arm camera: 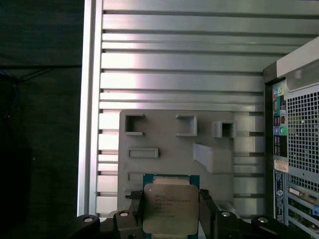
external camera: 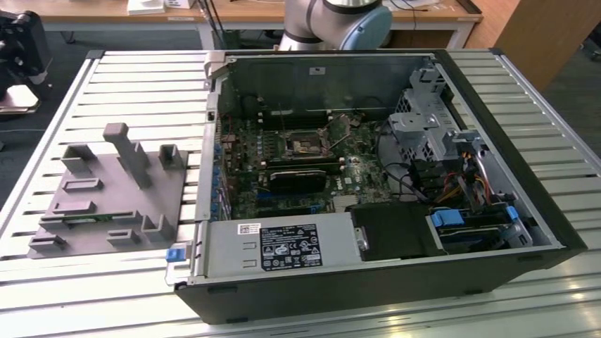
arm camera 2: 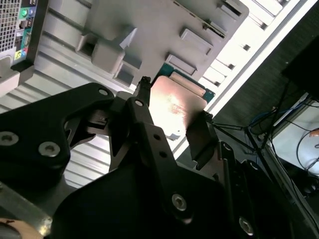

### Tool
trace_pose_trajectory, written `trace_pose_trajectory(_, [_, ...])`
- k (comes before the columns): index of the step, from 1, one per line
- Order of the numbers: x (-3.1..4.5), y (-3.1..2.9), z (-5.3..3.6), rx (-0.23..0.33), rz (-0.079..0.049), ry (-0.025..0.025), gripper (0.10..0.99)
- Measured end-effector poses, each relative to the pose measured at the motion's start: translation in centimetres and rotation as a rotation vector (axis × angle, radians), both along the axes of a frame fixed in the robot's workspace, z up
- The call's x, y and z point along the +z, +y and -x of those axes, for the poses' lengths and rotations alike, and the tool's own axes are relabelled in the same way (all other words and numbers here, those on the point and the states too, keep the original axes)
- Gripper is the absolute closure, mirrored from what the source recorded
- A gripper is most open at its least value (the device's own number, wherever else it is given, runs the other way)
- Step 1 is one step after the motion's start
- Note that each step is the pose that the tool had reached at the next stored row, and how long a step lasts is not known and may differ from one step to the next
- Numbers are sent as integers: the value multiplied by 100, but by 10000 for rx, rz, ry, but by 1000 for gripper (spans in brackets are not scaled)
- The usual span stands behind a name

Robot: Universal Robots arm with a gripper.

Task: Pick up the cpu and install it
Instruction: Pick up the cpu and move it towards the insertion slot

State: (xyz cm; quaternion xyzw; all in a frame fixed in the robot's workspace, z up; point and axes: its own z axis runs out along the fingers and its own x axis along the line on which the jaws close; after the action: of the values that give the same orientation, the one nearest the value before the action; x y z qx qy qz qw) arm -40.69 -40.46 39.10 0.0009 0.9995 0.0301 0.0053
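Note:
The cpu [arm camera: 168, 206] is a small square chip with a silver top and a green rim. My gripper [arm camera: 170, 211] is shut on it, one black finger [arm camera: 133, 206] against each of two opposite sides. In the second wrist view the cpu [arm camera 2: 174, 104] sits between the same fingers [arm camera 2: 141, 102], over the edge of the grey tray [arm camera 2: 149, 25]. How far it hangs above the tray I cannot tell. In the exterior view, the dark square socket [external camera: 305, 146] lies on the motherboard inside the open computer case [external camera: 376, 183].
The grey tray [external camera: 103, 204] with raised blocks and slots lies on the slatted metal table [external camera: 141, 77] at the exterior view's left, beside the case. A thin green strip [external camera: 80, 220] rests on it. The case's rear panel [arm camera: 299, 149] stands close to the tray. Cables and drive bays fill the case's right side.

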Motion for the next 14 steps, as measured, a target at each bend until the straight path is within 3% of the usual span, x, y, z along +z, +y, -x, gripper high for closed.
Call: trace_pose_trajectory(14, [-1,11,-527,-5,-1,-1,549])
